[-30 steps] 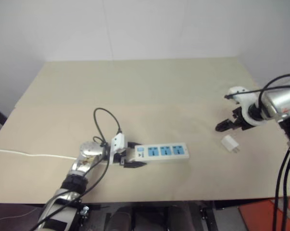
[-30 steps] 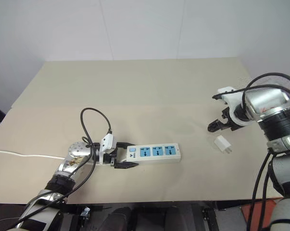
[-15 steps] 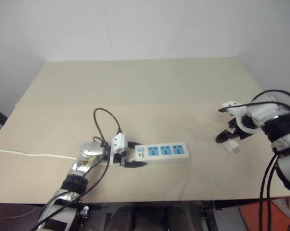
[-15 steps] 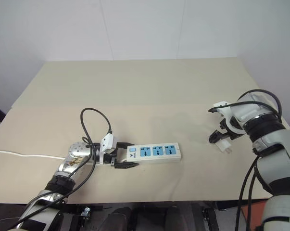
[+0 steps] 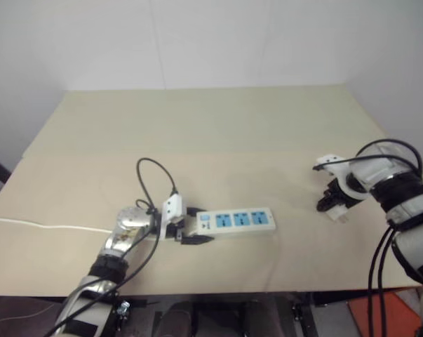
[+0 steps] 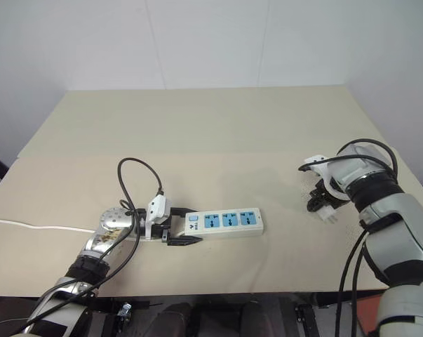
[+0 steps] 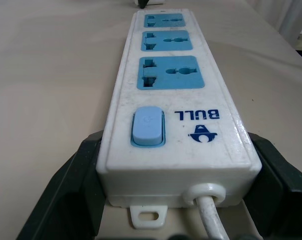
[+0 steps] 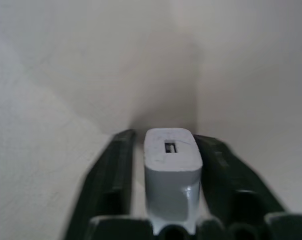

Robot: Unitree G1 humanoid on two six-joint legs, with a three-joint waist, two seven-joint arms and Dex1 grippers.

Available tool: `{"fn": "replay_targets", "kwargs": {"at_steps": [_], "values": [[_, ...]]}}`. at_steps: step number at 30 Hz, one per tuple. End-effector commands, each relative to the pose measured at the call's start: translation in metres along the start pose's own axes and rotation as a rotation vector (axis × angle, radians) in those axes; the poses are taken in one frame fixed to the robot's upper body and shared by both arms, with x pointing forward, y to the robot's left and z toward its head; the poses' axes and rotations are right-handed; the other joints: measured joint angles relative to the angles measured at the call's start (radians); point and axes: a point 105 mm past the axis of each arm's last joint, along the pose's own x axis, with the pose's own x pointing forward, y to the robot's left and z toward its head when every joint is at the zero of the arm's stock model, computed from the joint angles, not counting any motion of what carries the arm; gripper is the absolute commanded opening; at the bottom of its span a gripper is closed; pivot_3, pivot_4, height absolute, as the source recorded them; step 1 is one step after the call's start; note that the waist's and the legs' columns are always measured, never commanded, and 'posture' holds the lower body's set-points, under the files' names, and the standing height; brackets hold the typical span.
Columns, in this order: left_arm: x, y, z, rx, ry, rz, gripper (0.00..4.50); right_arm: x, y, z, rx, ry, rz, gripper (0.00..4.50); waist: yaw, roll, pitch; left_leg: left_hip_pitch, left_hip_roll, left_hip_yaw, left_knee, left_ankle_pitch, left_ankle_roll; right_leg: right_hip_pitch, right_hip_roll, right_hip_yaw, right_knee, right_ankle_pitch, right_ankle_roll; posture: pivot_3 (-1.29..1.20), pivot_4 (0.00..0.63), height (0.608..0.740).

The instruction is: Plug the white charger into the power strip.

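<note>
The power strip [image 5: 236, 220] lies flat near the table's front, its three blue sockets facing up. My left gripper [image 5: 187, 227] is shut on its switch end, and in the left wrist view one black finger [image 7: 73, 185] presses each side of the strip [image 7: 176, 100]. At the right side of the table lies the white charger [image 6: 329, 213]. My right gripper [image 6: 318, 203] points steeply down onto it. In the right wrist view the charger [image 8: 171, 165] stands between the two fingers [image 8: 113, 170], which are closing on it, on the tabletop.
The strip's thin white cord [image 5: 36, 225] runs off the table's left edge. A black cable loop [image 5: 152, 175] arches above my left wrist. The beige table [image 5: 211, 133] ends close to my right gripper on the right, and a white wall stands behind it.
My right gripper sank onto the charger and is closing around it; one second ago it hung open above and to the left of it. My left gripper and the strip stayed put.
</note>
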Motion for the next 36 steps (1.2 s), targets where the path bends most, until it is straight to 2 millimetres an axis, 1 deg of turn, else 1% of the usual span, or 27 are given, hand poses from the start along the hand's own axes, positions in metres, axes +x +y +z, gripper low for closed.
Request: {"fn": "replay_targets", "kwargs": {"at_steps": [1,4,7,8,9,10,11,13,15,16,17,19,20,22,25,29,32,36], "values": [[0.003,-0.001,-0.008,-0.019,0.034,-0.004,3.31,-0.009,0.003,0.006,-0.013,-0.035,0.001,1.14,0.0,0.0,0.0,0.0,0.0,0.0,0.0,0.0,0.0,0.0,0.0,0.0,0.0,0.0,0.0,0.0,0.15,0.74],[0.002,0.0,-0.008,-0.018,0.038,-0.004,3.31,-0.017,0.007,0.012,-0.031,-0.068,0.007,1.14,0.0,0.0,0.0,0.0,0.0,0.0,0.0,0.0,0.0,0.0,0.0,0.0,0.0,0.0,0.0,0.0,0.15,0.74],[0.001,0.001,-0.008,-0.017,0.042,-0.003,3.31,-0.036,0.013,0.03,-0.042,-0.165,0.011,1.14,0.0,0.0,0.0,0.0,0.0,0.0,0.0,0.0,0.0,-0.001,0.0,0.0,0.001,0.0,0.0,0.0,0.15,0.74],[0.001,0.001,-0.008,-0.017,0.043,-0.003,3.31,-0.051,0.017,0.048,-0.048,-0.288,0.024,1.14,0.0,0.0,0.0,-0.001,0.0,0.0,0.0,0.0,0.0,-0.001,0.0,0.0,0.001,0.0,0.0,0.0,0.15,0.74],[0.0,0.002,-0.009,-0.016,0.044,-0.003,3.31,-0.062,0.019,0.059,-0.049,-0.376,0.032,1.14,0.0,0.0,0.0,-0.001,0.0,0.0,0.0,0.0,0.0,-0.001,0.0,0.0,0.0,0.0,0.0,0.0,0.15,0.74],[0.0,0.002,-0.009,-0.014,0.046,-0.004,3.31,-0.079,0.026,0.074,-0.061,-0.511,0.063,1.14,0.0,0.0,0.0,-0.001,0.0,0.0,0.0,0.0,0.0,-0.002,0.0,0.0,0.001,0.0,0.0,0.0,0.15,0.74],[-0.001,0.002,-0.009,-0.013,0.047,-0.004,3.31,-0.094,0.033,0.084,-0.073,-0.62,0.107,1.14,0.0,0.0,0.0,-0.001,0.0,-0.001,0.0,0.0,0.0,-0.002,0.0,0.0,0.001,0.0,0.0,0.0,0.15,0.74],[-0.003,0.003,-0.008,-0.012,0.048,-0.004,3.31,-0.112,0.047,0.092,-0.118,-0.78,0.186,1.14,0.001,0.0,0.0,-0.001,0.0,-0.001,0.0,0.0,0.0,-0.002,0.0,0.0,0.001,0.0,0.0,0.0,0.15,0.74],[-0.004,0.003,-0.007,-0.007,0.053,-0.009,3.31,-0.116,0.062,0.096,-0.187,-0.97,0.209,1.14,0.003,-0.002,-0.002,-0.001,0.001,-0.002,0.0,0.0,0.0,-0.001,0.001,-0.001,0.0,0.0,0.0,0.0,0.15,0.74],[-0.005,0.003,-0.007,-0.006,0.054,-0.01,3.31,-0.115,0.068,0.095,-0.227,-1.049,0.173,1.14,0.003,-0.006,-0.004,-0.001,0.001,-0.003,-0.001,0.0,0.0,0.0,0.001,-0.003,0.0,0.0,0.0,0.0,0.15,0.74],[-0.006,0.004,-0.006,-0.004,0.055,-0.011,3.31,-0.114,0.077,0.092,-0.256,-1.113,0.195,1.14,0.003,-0.008,-0.005,-0.001,0.002,-0.004,-0.001,0.0,0.0,0.001,0.001,-0.004,-0.001,0.0,0.0,0.0,0.15,0.74],[-0.007,0.004,-0.006,0.0,0.061,-0.015,3.31,-0.107,0.094,0.088,-0.265,-1.162,0.274,1.14,-0.001,-0.008,-0.005,-0.001,0.001,-0.004,-0.001,0.0,0.0,0.0,0.0,-0.004,0.0,0.0,0.0,0.0,0.15,0.74],[-0.008,0.005,-0.006,0.002,0.064,-0.017,3.31,-0.104,0.104,0.086,-0.246,-1.193,0.35,1.14,-0.003,-0.008,-0.005,-0.001,0.001,-0.003,-0.001,0.0,0.0,0.0,0.0,-0.002,0.0,0.0,0.0,0.0,0.15,0.74],[-0.01,0.006,-0.006,0.005,0.068,-0.018,3.31,-0.099,0.123,0.081,-0.272,-1.294,0.475,1.14,-0.011,-0.008,-0.005,0.0,0.001,-0.002,0.0,0.0,0.0,-0.001,0.0,-0.001,0.002,0.0,0.0,0.0,0.15,0.74],[-0.012,0.007,-0.004,0.009,0.075,-0.024,3.31,-0.081,0.149,0.077,-0.353,-1.329,0.533,1.14,-0.02,-0.008,-0.005,0.003,0.002,-0.002,-0.001,0.0,0.0,0.001,0.002,0.0,0.003,0.0,0.0,0.0,0.15,0.74],[-0.014,0.008,-0.004,0.015,0.082,-0.027,3.31,-0.065,0.181,0.073,-0.47,-1.357,0.636,1.14,-0.024,-0.008,-0.005,0.004,0.002,-0.001,-0.001,0.0,0.0,0.002,0.002,0.0,0.003,0.0,0.0,0.0,0.15,0.74],[-0.014,0.009,-0.003,0.018,0.082,-0.025,3.31,-0.055,0.197,0.074,-0.51,-1.377,0.691,1.14,-0.025,-0.008,-0.005,0.004,0.002,-0.001,-0.001,0.0,0.0,0.001,0.002,0.0,0.003,0.0,0.0,0.0,0.15,0.74],[-0.013,0.006,-0.004,0.02,0.081,-0.027,3.31,-0.044,0.212,0.076,-0.571,-1.389,0.714,1.14,-0.025,-0.008,-0.005,0.004,0.002,-0.001,-0.001,0.0,0.0,0.001,0.002,0.0,0.003,0.0,0.0,0.0,0.15,0.74]]}}
